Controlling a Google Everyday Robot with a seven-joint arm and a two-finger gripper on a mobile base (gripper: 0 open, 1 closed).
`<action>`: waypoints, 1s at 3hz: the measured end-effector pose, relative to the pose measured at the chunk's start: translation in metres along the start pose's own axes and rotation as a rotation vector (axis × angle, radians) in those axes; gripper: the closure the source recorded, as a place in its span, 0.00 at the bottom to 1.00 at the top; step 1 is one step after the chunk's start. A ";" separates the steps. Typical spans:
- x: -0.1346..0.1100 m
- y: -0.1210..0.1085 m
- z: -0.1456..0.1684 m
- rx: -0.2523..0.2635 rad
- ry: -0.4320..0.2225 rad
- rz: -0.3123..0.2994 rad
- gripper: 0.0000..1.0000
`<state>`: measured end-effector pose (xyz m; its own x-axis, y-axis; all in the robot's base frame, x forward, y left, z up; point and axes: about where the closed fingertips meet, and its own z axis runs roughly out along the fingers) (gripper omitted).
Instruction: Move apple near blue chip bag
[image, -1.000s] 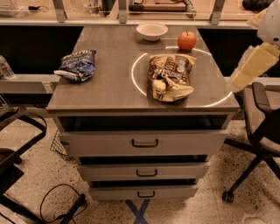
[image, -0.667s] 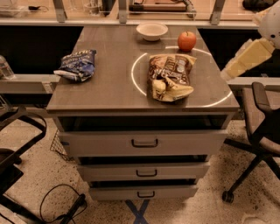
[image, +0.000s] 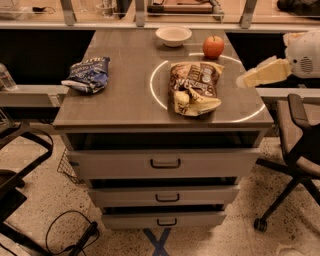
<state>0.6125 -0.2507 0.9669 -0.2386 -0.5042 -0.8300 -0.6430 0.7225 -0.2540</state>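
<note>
A three-drawer cabinet (image: 165, 162) fronts the grey table (image: 125, 102), with an office chair (image: 300, 150) at the right. A brown and yellow snack bag (image: 192, 87) lies mid-table inside a white ring of light. At the left edge lies the blue chip bag (image: 89, 74), crumpled. The robot's cream gripper (image: 250, 77) hangs at the table's right edge, just beside the brown bag, touching nothing and carrying nothing; whether it is open or closed cannot be told. Farther back, the apple (image: 213, 46) stands upright on the far right of the tabletop, near a white bowl (image: 173, 35) and well apart from the blue chip bag.
</note>
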 end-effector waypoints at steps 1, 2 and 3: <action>-0.009 -0.026 0.017 0.096 -0.126 0.044 0.00; -0.025 -0.052 0.017 0.198 -0.198 0.053 0.00; -0.025 -0.055 0.024 0.199 -0.205 0.060 0.00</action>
<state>0.6710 -0.2668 0.9896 -0.1074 -0.3659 -0.9244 -0.4722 0.8370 -0.2765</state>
